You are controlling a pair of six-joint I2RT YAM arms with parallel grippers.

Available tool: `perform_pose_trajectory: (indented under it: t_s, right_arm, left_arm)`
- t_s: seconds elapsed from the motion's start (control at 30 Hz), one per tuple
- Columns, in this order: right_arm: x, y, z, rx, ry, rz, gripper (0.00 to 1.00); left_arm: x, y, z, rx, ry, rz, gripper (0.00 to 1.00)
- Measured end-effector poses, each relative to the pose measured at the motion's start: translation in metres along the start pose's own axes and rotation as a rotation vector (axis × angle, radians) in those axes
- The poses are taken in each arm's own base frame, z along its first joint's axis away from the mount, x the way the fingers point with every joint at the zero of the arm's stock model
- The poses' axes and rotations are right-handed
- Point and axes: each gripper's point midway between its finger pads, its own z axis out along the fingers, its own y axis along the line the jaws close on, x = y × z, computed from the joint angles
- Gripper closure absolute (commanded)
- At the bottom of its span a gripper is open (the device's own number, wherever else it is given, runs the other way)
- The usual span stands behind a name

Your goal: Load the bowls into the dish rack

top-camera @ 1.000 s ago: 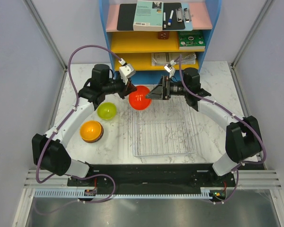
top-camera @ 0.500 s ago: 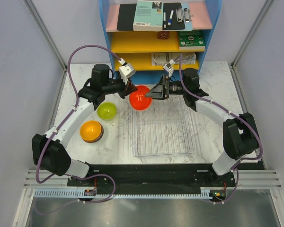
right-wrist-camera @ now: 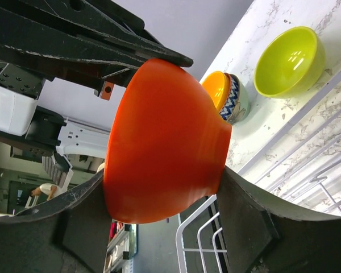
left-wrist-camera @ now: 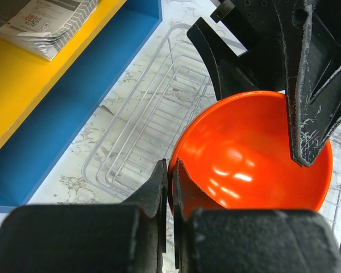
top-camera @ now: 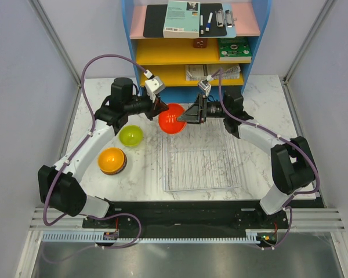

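Top external view: your glossy red-orange round bowl (top-camera: pixel 172 119) hangs at centre frame, above the upper-left corner of the silvery wire dish rack (top-camera: pixel 200 188) on the marble tabletop (top-camera: pixel 145 174). Your left fingers (left-wrist-camera: pixel 158 185) come in from the left, pressed together on the bowl's rim. Your right fingers (right-wrist-camera: pixel 256 222) come in from the right, spread around its body; they bear on it. The rack's open grid lies below and right, nearer your right arm.

Your overhead view looks down on the whole tabletop (top-camera: pixel 145 168); both wrist views face each other, close on the red bowl (left-wrist-camera: pixel 256 153).
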Motion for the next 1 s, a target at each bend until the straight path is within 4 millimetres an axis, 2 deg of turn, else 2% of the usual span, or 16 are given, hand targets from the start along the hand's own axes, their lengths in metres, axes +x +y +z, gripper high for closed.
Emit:
perform_pose_trajectory:
  t_s: [0.17,0.27,0.3,0.33,0.37,0.4,0.5,0.57,0.67,0.8,0.87,1.0]
  right_arm:
    - [-0.001,0.001,0.0,-0.007,-0.004,-0.001,1.0]
    - [-0.001,0.001,0.001,-0.008,-0.004,-0.006,1.0]
    - [0.0,0.0,0.001,-0.003,-0.004,-0.009,1.0]
    - [0.002,-0.002,0.001,0.005,0.001,-0.014,1.0]
    - [0.004,-0.006,0.002,0.02,0.005,-0.015,1.0]
    - [0.007,-0.01,0.002,0.039,0.01,-0.012,1.0]
    - [0.013,-0.025,0.001,0.105,0.02,-0.008,1.0]
    - [0.012,-0.034,-0.005,0.155,0.012,-0.009,1.0]
    - [0.001,-0.049,-0.02,0.251,-0.022,-0.036,1.0]
    - [-0.023,-0.067,-0.044,0.428,-0.08,-0.141,1.0]
    - [-0.032,-0.076,-0.061,0.557,-0.113,-0.226,1.0]
    - [-0.045,-0.082,-0.091,0.753,-0.147,-0.382,1.0]
  left_arm:
    - [-0.002,0.0,-0.001,-0.001,-0.004,0.002,0.98]
    - [-0.003,0.0,-0.002,-0.003,-0.006,0.004,0.62]
    - [-0.003,0.0,-0.002,-0.003,-0.007,0.003,0.46]
    - [-0.003,-0.001,-0.002,-0.002,-0.009,0.001,0.38]
    - [-0.004,0.0,-0.002,-0.004,-0.011,-0.001,0.17]
    - [-0.005,0.001,-0.003,-0.004,-0.015,-0.009,0.01]
    - [-0.004,0.007,-0.008,-0.007,-0.022,-0.031,0.0]
    - [0.002,0.027,-0.02,-0.047,-0.025,-0.056,0.0]
    - [0.022,0.063,-0.049,-0.136,-0.02,-0.117,0.0]
    - [0.049,0.093,-0.087,-0.254,-0.001,-0.19,0.0]
    - [0.06,0.098,-0.103,-0.295,0.007,-0.217,0.0]
    - [0.076,0.095,-0.119,-0.327,0.023,-0.254,0.0]
